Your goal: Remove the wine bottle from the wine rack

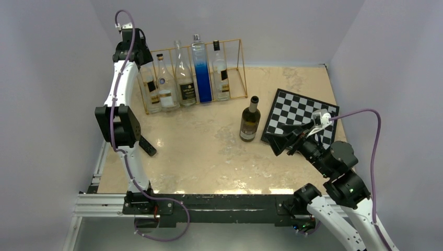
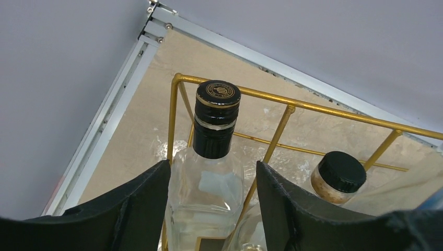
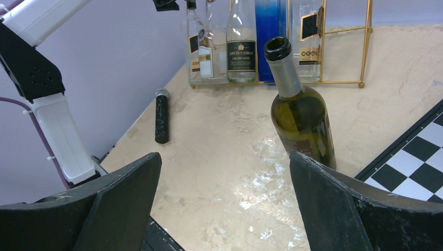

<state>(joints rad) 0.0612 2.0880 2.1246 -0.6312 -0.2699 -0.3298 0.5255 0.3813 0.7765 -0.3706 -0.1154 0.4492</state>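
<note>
- The bottle (image 2: 214, 136) to be taken is the clear one with the black cap. It stands upright in the end slot of the rack (image 2: 334, 112), at the far left corner of the worktop (image 1: 209, 151).
- The left fingers (image 2: 138, 209) are parted to either side of its shoulder, below the neck. They are spread a little wider than the glass and hold nothing. Whether a pad already brushes the glass I cannot tell.
- The right fingers (image 3: 120, 198) are spread wide and empty. They are held high beside the chessboard (image 1: 300, 112) and point towards a green bottle (image 3: 303, 120) that stands uncorked on the worktop, outside the rack.
- Step in hand, as I judge it: the left arm is lined up for the grasp and the squeeze has not yet been made, so the task is at an early stage.
- The next move calls for the fingers to close squarely on the shoulder or neck.
- After that comes a straight lift, high enough for the base to pass over the top rail.
- Risks: the neighbour (image 2: 342, 171) stands just beside, in the next slot, and the right-hand pad sits between the two. A tilted pull could catch the wire or knock the neighbour, and smooth glass may slip in a loose hold.
</note>
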